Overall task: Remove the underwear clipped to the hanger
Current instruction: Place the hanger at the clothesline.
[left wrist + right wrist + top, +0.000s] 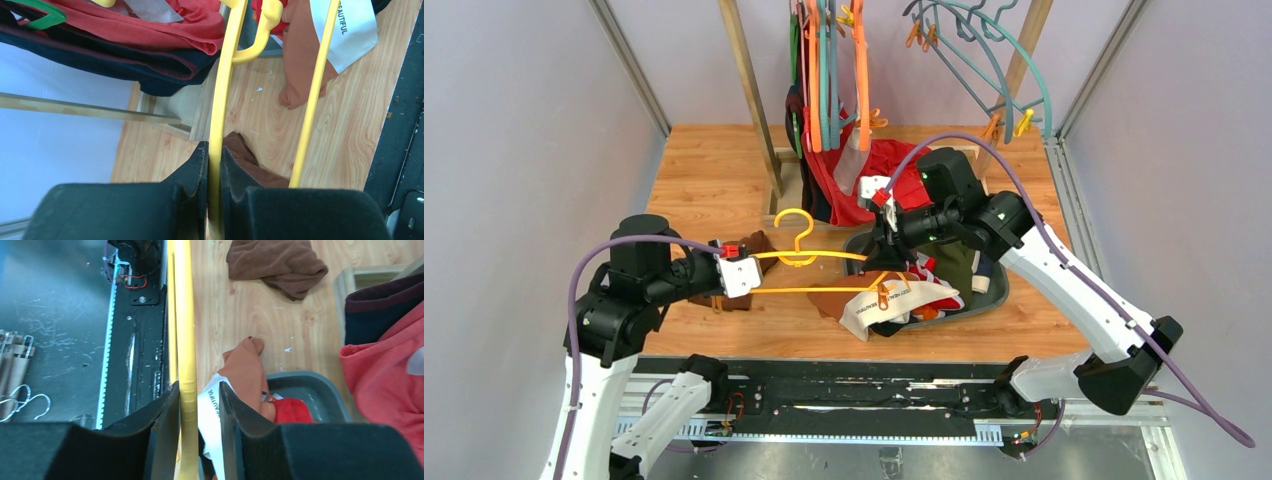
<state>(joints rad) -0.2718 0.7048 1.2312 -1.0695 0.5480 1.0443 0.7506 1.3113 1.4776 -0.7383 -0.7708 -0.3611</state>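
Note:
A yellow hanger (814, 257) hangs level between my two grippers. My left gripper (749, 275) is shut on its bar, seen in the left wrist view (214, 155) pinching the yellow bar (216, 115). My right gripper (876, 250) is at the other end. In the right wrist view (199, 390) its jaws stand apart around the bar (184, 315), with a gap on one side. The brown underwear (844, 300) with a white waistband (894, 305) lies loose below the hanger, on the table and bin rim (247, 370).
A grey bin (994, 295) under the right gripper holds several garments, among them a red brief (292, 410). A large red cloth (874, 180) lies behind. A dark brown cloth (275, 262) lies by the left gripper. A rack with coloured hangers (824, 80) stands at the back.

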